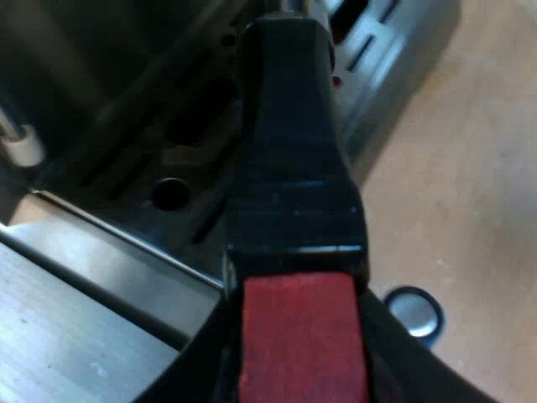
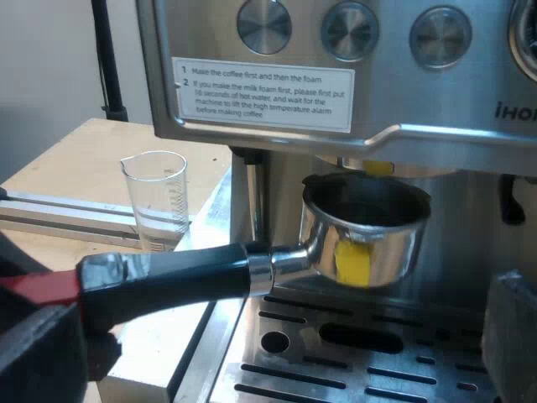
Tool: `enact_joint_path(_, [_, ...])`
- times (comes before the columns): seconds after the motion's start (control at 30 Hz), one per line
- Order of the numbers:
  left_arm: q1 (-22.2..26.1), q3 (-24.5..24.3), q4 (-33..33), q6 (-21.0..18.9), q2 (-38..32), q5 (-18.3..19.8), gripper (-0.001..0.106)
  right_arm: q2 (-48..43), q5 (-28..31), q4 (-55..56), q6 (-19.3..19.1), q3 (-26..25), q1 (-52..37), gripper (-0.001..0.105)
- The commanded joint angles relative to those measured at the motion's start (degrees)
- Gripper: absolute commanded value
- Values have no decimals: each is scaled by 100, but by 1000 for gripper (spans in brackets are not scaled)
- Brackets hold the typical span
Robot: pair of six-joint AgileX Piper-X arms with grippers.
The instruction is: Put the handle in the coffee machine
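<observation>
holder: rigid metal holder with a dark handle, basket just under the steel espresso machine brew head, apparently not locked
left gripper: closed round the handle's red end
right gripper: spread wide, empty, near the drip tray
handling: stiff, basket-heavy, smooth handle may twist; clamp firmly at the red end

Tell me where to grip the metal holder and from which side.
Best grip the dark handle near its red end, coming from behind that end: it juts free of the espresso machine, while the metal basket sits close beneath the machine's front.
</observation>
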Motion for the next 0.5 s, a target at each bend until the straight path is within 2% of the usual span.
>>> enact_joint_path(0.03, [-1, -88, -225, -137, 124, 341, 0, -37, 50, -41, -66, -24, -23, 97])
enact_joint_path(0.1, [-1, -166, -224, -122, 242, 476, 0, -37, 50, -41, -66, -24, -23, 97])
enact_joint_path(0.33, [-39, -523, -373, -107, 367, 466, 0, -37, 31, -41, -66, -24, -23, 97])
enact_joint_path(0.5, [-317, -727, -387, -107, 442, 466, 0, -37, 31, -30, -66, -24, -23, 97])
